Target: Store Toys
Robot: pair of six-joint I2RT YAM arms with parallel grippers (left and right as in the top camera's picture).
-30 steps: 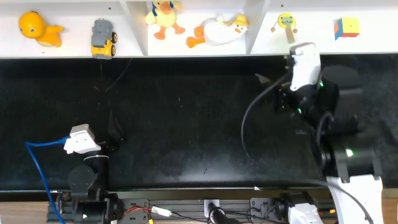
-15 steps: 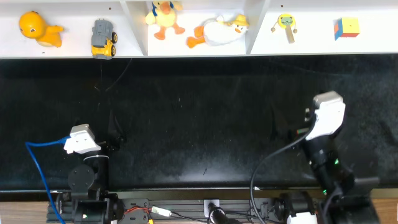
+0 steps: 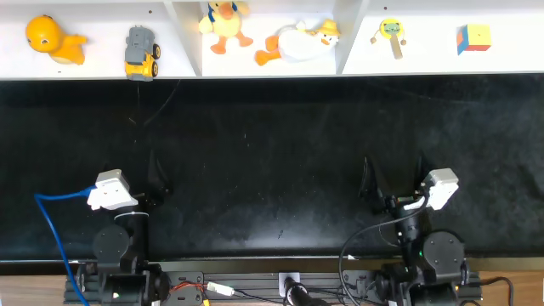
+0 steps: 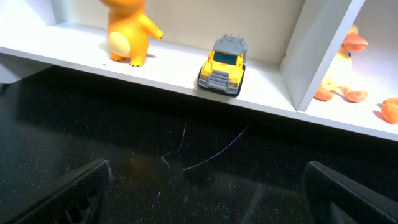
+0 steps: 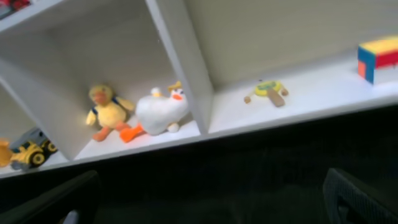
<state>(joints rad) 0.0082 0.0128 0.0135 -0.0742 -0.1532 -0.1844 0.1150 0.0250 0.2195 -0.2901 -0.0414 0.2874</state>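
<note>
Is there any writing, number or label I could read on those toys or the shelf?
None: no readable words, numbers or signs on the shelf, the yellow truck or the colour cube, nor anywhere else in these views.

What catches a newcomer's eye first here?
Toys line the white shelf behind the black table: an orange dinosaur-like figure and yellow truck at left, a yellow plush duck and white plush duck in the middle, a small figure and coloured cube at right. The left claw and right claw rest open near their bases.
</note>
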